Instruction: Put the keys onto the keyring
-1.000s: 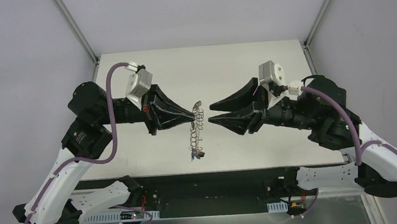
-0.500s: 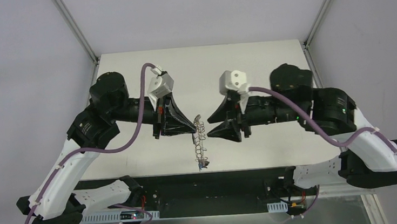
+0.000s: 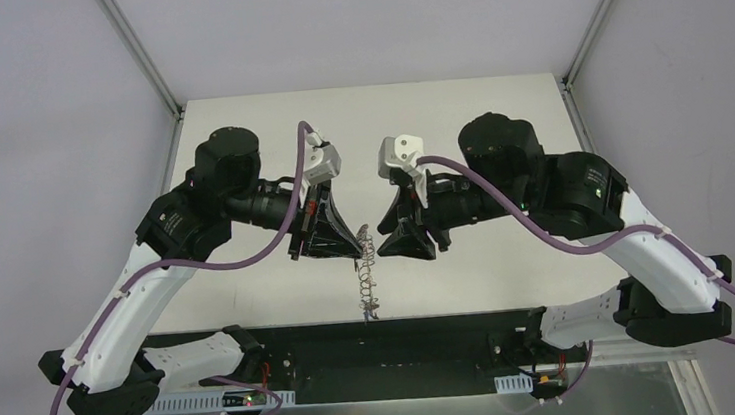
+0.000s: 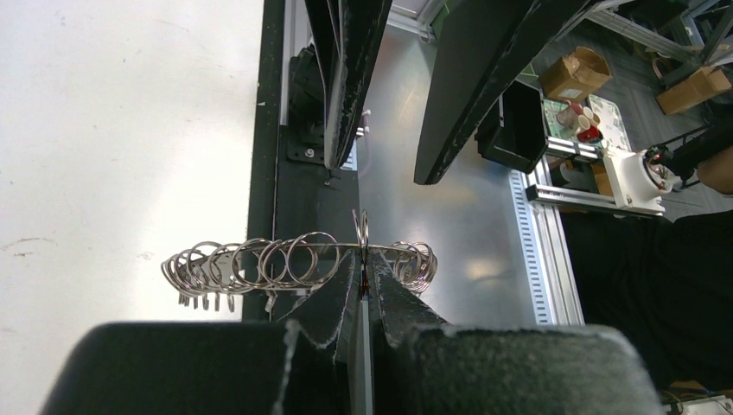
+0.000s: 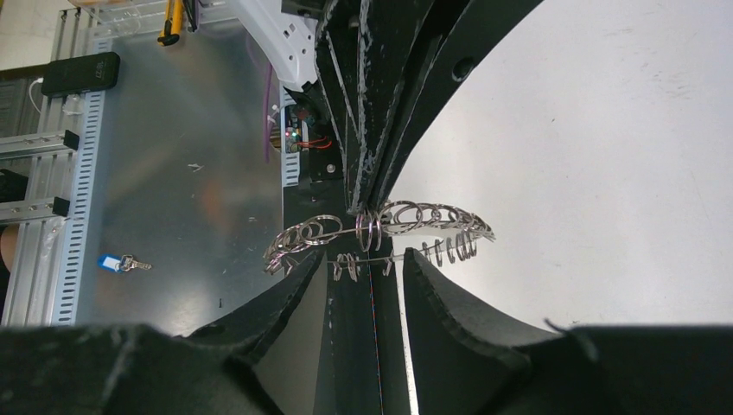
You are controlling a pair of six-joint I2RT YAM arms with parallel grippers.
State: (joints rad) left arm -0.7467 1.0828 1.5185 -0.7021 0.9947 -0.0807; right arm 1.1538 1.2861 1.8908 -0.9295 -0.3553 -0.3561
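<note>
The keyring (image 3: 367, 270) hangs in the air over the table's near edge, edge-on in the top view, with many wire loops on its rim. My left gripper (image 3: 358, 242) is shut on its upper rim; in the left wrist view the gripper (image 4: 363, 270) pinches the ring (image 4: 259, 259) from below. My right gripper (image 3: 380, 243) is open and faces it. In the right wrist view the gripper (image 5: 363, 254) has its tips either side of the ring's (image 5: 432, 216) near edge. A key with a blue tag (image 5: 117, 262) lies on the metal shelf below, apart from the ring.
The white table (image 3: 496, 116) spreads behind both arms. A black rail (image 3: 404, 330) and a metal shelf (image 3: 412, 414) run along the near edge under the ring. Boxes and clutter (image 4: 596, 95) sit beyond the shelf in the left wrist view.
Both arms have swung in toward the middle and their wrists have rolled. The right gripper straddles the ring. The ring hangs a little lower.
</note>
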